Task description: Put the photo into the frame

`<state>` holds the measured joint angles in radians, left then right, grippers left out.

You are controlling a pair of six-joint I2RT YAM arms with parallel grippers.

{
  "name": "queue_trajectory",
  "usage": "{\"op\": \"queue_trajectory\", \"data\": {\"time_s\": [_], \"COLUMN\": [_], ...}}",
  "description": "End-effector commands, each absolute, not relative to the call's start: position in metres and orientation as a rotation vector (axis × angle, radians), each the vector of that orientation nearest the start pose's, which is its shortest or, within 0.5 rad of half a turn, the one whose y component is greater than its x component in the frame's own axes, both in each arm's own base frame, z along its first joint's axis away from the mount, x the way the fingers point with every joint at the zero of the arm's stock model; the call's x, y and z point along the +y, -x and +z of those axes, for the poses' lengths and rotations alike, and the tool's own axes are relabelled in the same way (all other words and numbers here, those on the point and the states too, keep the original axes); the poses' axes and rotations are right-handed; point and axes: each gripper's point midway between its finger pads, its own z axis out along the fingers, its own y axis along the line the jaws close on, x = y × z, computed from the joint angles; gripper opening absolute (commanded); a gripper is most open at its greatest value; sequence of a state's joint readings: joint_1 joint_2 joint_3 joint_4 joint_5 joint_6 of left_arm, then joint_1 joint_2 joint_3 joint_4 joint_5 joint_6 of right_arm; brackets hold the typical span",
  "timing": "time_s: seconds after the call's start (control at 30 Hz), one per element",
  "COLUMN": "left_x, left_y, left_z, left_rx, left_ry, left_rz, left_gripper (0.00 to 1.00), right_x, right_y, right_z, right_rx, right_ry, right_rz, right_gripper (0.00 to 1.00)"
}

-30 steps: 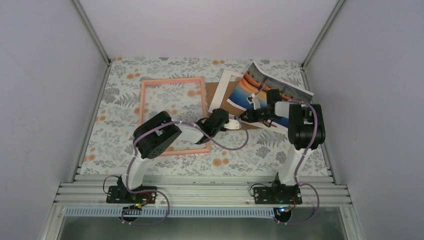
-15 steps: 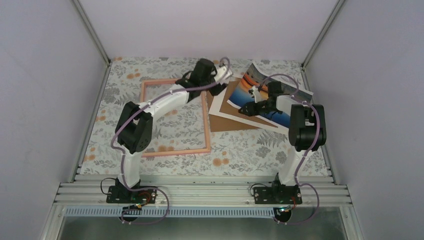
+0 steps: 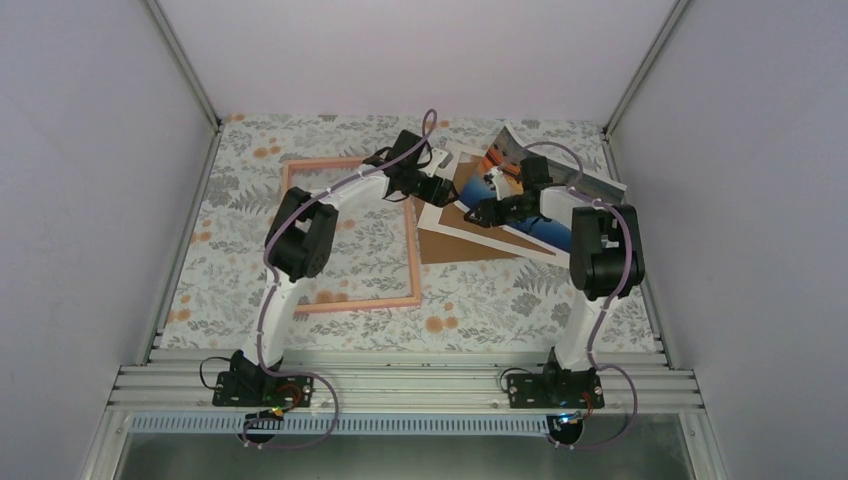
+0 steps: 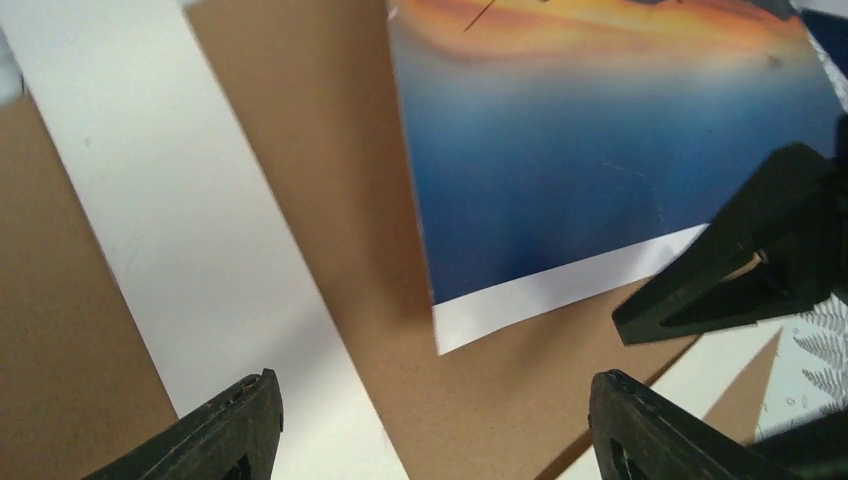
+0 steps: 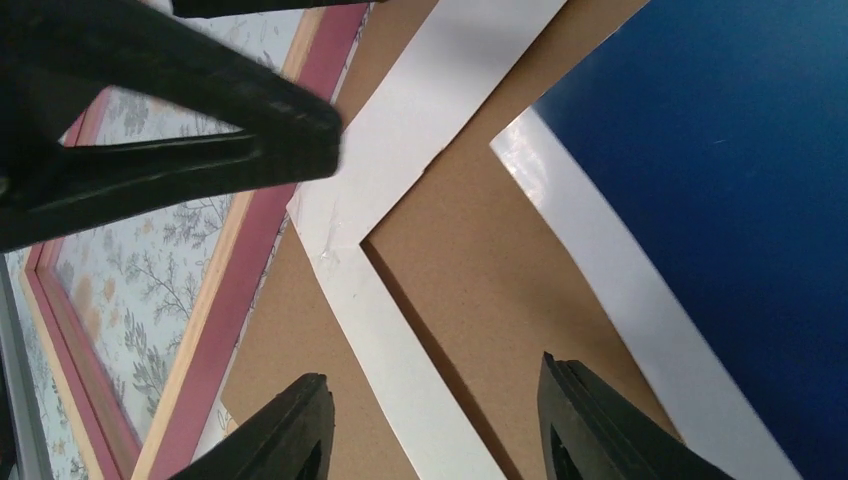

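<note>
The photo [image 3: 548, 232], an orange sunset over blue water with a white edge, lies at the back right, partly over the brown backing board [image 3: 470, 245] and white mat [image 3: 470, 158]. Its corner [image 4: 600, 150] lies just ahead of my left gripper [image 4: 433, 385], which hovers open over bare board, holding nothing. My right gripper [image 5: 435, 378] is open above the mat strip [image 5: 400, 300] and board, with the photo's edge [image 5: 740, 200] to its right. The two grippers [image 3: 445, 195] [image 3: 478, 213] face each other closely. The pink frame [image 3: 360, 303] lies flat at left.
Grey walls with metal rails close in the floral table on three sides. The left arm arches over the frame's far right corner. The board and mat overlap beside the frame's right edge [image 5: 240, 290]. The left gripper's fingers [image 5: 200, 130] cross the right wrist view.
The left arm swung from near the frame's right side to the back and came over the mat. Both grippers opened. The right gripper shifted slightly left.
</note>
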<state>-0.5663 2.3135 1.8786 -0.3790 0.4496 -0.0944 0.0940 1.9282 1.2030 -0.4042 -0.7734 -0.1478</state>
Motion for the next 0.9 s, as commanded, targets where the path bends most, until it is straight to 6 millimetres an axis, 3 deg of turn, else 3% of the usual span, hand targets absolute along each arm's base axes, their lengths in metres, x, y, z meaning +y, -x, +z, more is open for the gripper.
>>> {"op": "queue_trajectory", "data": {"time_s": [0.0,0.17,0.43,0.87], "left_x": [-0.380,-0.367,-0.346,-0.332], "left_y": [-0.481,-0.484,-0.466,-0.477], "left_z": [0.093,0.075,0.040,0.031], "left_rx": [2.390,2.444,2.554,2.567], "left_ry": [-0.602,-0.535,-0.481,-0.452], "left_rz": [-0.920,-0.882,-0.878,-0.829], "left_gripper": [0.77,0.77,0.77,0.77], "right_x": [0.177,0.192,0.201,0.205], "right_y": [-0.406,-0.398,-0.370,-0.316], "right_z": [0.057,0.045,0.028,0.033], "right_rx": [2.460,2.482,2.532,2.549], "right_ry": [0.584,0.633,0.684,0.842], "right_rz": [1.033,1.044,1.131,1.281], "right_gripper": [0.53,0.58,0.58,0.52]}}
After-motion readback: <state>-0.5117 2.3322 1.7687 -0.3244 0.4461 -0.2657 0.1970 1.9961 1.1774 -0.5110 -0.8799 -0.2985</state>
